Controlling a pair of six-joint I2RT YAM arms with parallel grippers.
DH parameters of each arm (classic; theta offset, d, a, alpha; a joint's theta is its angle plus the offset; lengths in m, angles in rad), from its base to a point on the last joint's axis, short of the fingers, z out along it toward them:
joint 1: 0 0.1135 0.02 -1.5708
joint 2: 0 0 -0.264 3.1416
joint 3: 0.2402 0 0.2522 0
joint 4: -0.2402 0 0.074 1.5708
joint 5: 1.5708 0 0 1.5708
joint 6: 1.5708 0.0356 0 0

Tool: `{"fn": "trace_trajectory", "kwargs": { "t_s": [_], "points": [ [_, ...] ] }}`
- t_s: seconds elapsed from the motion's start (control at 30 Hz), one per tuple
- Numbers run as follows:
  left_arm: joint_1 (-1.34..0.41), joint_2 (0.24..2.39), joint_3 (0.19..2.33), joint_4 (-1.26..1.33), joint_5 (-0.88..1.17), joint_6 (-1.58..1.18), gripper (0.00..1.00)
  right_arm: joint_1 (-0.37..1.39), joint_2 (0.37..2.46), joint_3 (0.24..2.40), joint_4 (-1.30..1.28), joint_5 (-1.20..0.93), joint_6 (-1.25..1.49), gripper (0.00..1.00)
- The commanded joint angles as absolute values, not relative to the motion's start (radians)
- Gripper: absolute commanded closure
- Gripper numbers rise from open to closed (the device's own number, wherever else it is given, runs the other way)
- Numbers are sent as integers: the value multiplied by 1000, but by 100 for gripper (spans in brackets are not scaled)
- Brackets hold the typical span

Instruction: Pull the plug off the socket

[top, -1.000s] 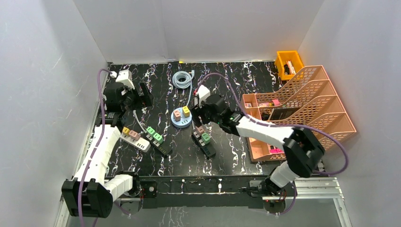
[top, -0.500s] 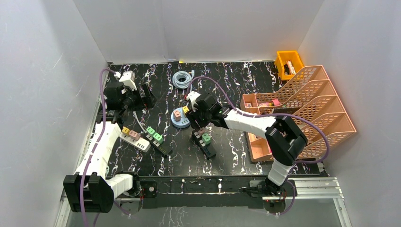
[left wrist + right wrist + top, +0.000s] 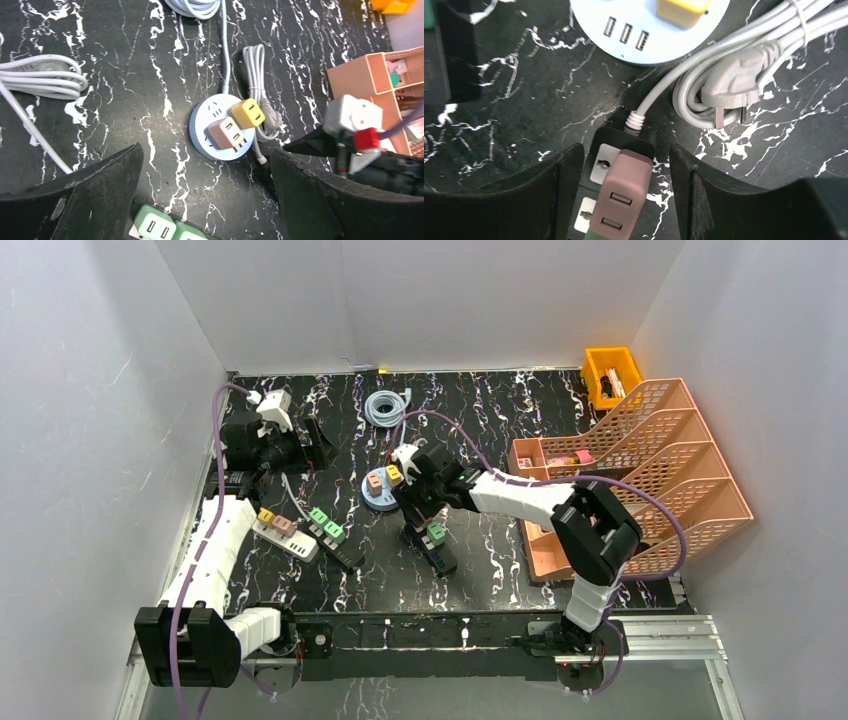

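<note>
Near the middle of the marbled black table (image 3: 480,570), the right gripper (image 3: 624,165) hung low over the far end of a black power strip (image 3: 610,136). Its jaws were spread and stood one on each side of a dusty-pink plug (image 3: 623,192) seated in that strip. The wrist view showed a narrow gap between the plug and either finger, so the gripper straddled the plug but had hold of nothing. A green plug (image 3: 436,532) sat just beside the pink one, on its near side. A white cord ran out of the strip's far end toward a tied bundle of white cable (image 3: 724,80) lying beside a round pale-blue socket hub (image 3: 202,127). The hub carried a yellow plug (image 3: 247,113) and a second pink plug (image 3: 226,133). The left gripper (image 3: 204,152) hovered well apart at the far left of the table, tilted toward the hub, with its jaws wide and nothing between them. Nearer the arm bases on the left lay a white power strip (image 3: 285,538) and another black strip holding two green plugs (image 3: 327,524).
</note>
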State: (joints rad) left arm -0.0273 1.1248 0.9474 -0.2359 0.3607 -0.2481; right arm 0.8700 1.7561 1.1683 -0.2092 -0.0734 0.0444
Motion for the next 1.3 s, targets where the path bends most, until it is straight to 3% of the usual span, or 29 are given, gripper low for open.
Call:
{"fn": "trace_trajectory", "kwargs": {
  "t_s": [0.0, 0.1, 0.13, 0.17, 0.27, 0.67, 1.23, 1.27],
  "points": [
    [-23, 1136, 950, -208, 459, -281, 2, 870, 1775, 1216, -237, -38, 29, 30],
    [-34, 1152, 919, -161, 533, -343, 2, 870, 1780, 1221, -257, -34, 31, 32],
    [-44, 1157, 905, -141, 554, -367, 2, 869, 1780, 1224, -265, -29, 29, 39],
    [-57, 1162, 889, -121, 568, -388, 2, 869, 1780, 1225, -273, -20, 28, 51],
    [-114, 1169, 833, -71, 561, -450, 1, 866, 1762, 1227, -280, 14, 32, 100],
    [-461, 1312, 766, 109, 445, -568, 2, 734, 1574, 1184, -1, -4, 219, 100],
    [-639, 1581, 792, 480, 547, -694, 2, 650, 1531, 1157, 166, -211, 418, 100],
    [-646, 1591, 791, 494, 558, -696, 11, 640, 1528, 1156, 177, -230, 434, 100]
  ]
}}
